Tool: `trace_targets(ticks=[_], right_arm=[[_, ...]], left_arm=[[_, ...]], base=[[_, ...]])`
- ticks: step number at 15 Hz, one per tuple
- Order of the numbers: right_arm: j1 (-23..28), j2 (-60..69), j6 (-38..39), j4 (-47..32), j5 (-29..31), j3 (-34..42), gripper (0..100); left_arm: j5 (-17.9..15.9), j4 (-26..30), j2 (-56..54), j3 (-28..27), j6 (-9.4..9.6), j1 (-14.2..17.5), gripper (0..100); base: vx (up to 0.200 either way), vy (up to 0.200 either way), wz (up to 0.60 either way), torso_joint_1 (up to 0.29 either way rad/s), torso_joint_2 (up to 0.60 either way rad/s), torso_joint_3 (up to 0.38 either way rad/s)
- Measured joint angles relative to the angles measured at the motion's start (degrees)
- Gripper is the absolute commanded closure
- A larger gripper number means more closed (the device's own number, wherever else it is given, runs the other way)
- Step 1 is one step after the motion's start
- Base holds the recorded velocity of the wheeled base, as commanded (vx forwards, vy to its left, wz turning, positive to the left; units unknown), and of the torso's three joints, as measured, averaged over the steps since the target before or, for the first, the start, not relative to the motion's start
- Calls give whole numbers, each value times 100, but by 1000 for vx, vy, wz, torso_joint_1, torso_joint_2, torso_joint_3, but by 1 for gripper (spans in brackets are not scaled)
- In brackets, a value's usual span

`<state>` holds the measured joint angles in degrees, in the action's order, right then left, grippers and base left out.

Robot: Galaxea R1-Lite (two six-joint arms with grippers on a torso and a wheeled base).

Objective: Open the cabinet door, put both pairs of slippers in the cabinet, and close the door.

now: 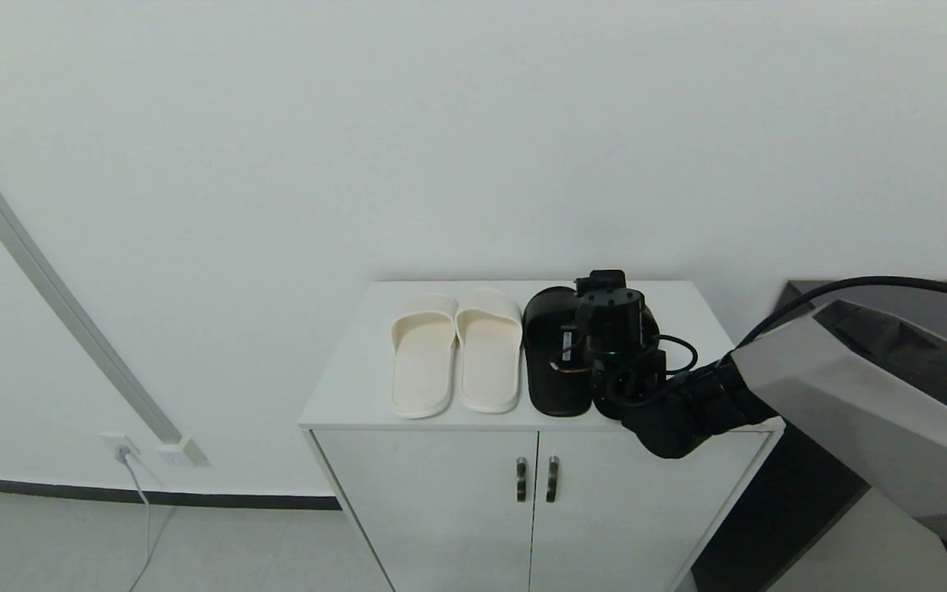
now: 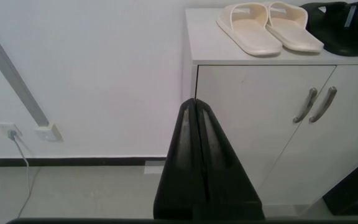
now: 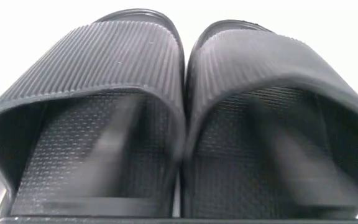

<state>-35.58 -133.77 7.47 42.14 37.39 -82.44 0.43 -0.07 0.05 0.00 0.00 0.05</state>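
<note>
Black ribbed slippers (image 1: 554, 362) and cream slippers (image 1: 486, 353) top the closed white cabinet (image 1: 441, 510). Left jaws are pressed together; right jaws' state I cannot tell

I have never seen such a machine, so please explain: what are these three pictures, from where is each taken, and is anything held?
This is a two-armed robot on wheels. The wide picture comes from a camera on its head, the other two from cameras on its wrists. A white cabinet, doors closed, carries cream slippers and black slippers on top. The left gripper is shut and empty, away from the cabinet. The right arm hangs over the black slippers, which its wrist camera sees from close. Whether it grips them I cannot tell.
</note>
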Motion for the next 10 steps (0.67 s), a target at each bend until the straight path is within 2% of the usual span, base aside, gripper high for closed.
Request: trace_targets(ticks=[7,10], right_arm=[[9,77,-37,6,65,-16,100],[-29,521,-247,9,29,472,100]], left_arm=[[0,0,0,0,0,2,100],[0,0,0,0,0,0,100]], base=[[0,0,0,0,0,0],[0,0,0,0,0,0]])
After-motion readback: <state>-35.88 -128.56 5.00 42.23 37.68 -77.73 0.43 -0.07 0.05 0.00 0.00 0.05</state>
